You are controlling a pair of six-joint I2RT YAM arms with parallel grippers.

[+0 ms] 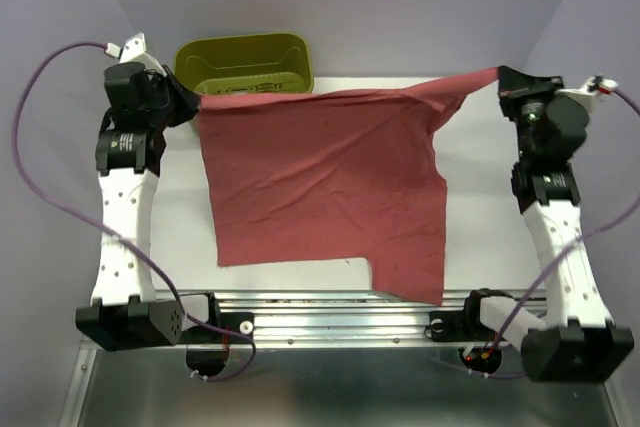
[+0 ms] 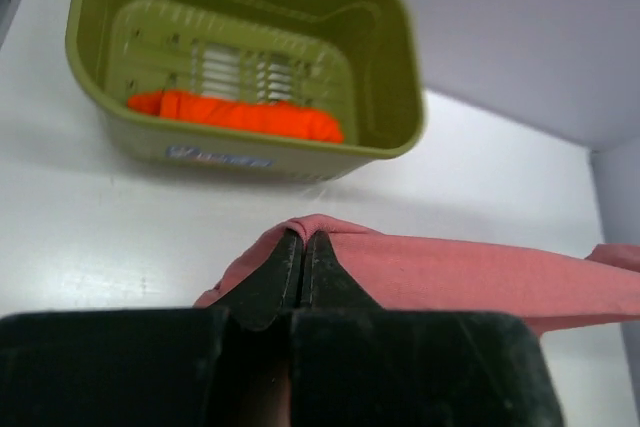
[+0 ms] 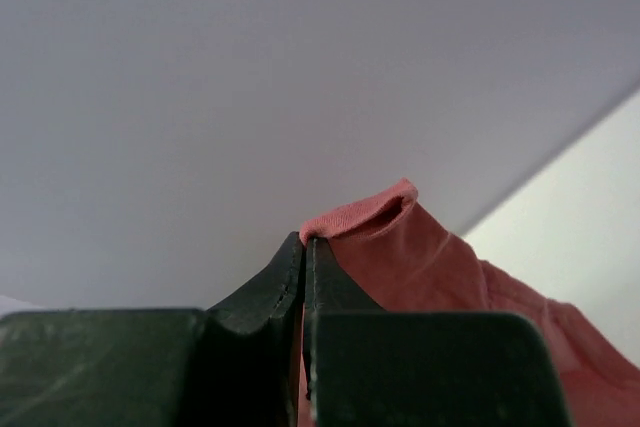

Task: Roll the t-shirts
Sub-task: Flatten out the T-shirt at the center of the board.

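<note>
A large brick-red t-shirt (image 1: 320,182) hangs stretched between the two arms, its lower part draped toward the table's near edge. My left gripper (image 1: 193,99) is shut on its far left corner; the left wrist view has the fabric (image 2: 470,277) folded over my closed left gripper (image 2: 304,237). My right gripper (image 1: 503,79) is shut on the far right corner, with the cloth hem (image 3: 400,237) bunched beside my closed right gripper (image 3: 304,240). A second t-shirt, a bright orange-red slim roll (image 2: 235,113), lies inside the green tub.
An olive-green plastic tub (image 1: 245,65) stands at the back of the table, just behind the left gripper. Purple cables loop beside both arms. A metal rail (image 1: 330,312) runs along the near edge. Walls close in the sides and back.
</note>
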